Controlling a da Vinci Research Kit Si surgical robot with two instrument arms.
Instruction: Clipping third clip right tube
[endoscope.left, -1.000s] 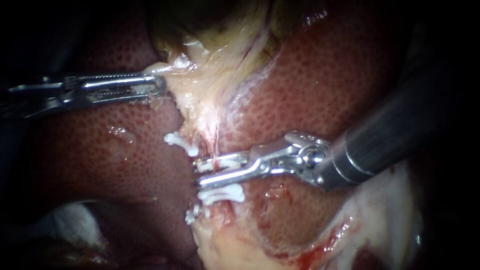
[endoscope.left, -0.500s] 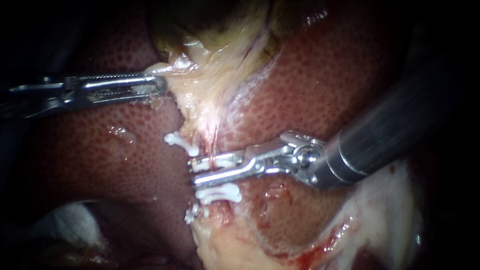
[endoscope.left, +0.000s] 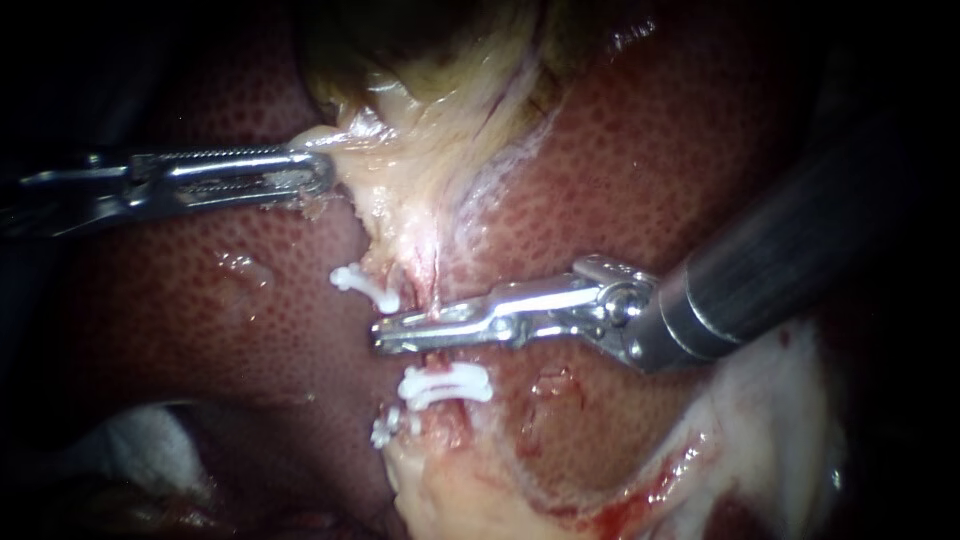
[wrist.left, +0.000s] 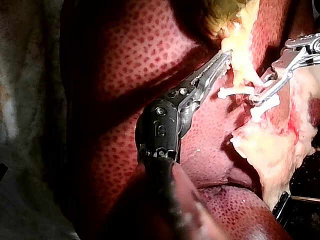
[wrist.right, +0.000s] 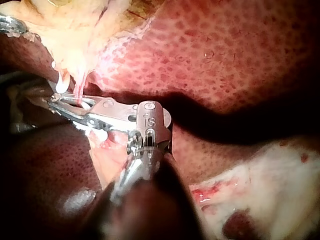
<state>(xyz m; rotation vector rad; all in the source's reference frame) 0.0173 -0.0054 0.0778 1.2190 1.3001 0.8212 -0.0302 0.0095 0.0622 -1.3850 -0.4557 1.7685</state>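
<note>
Right instrument's jaws closed onto tube, left instrument still gripping tissue

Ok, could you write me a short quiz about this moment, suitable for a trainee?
1. True or false: the right instrument has its jaws shut on the tube.
2. The left instrument grips: A the tube, B pale tissue, C nothing.
3. What white thing lies just below the right instrument's jaws in the endoscope view?
Key: 1 true; 2 B; 3 a clip.
</note>
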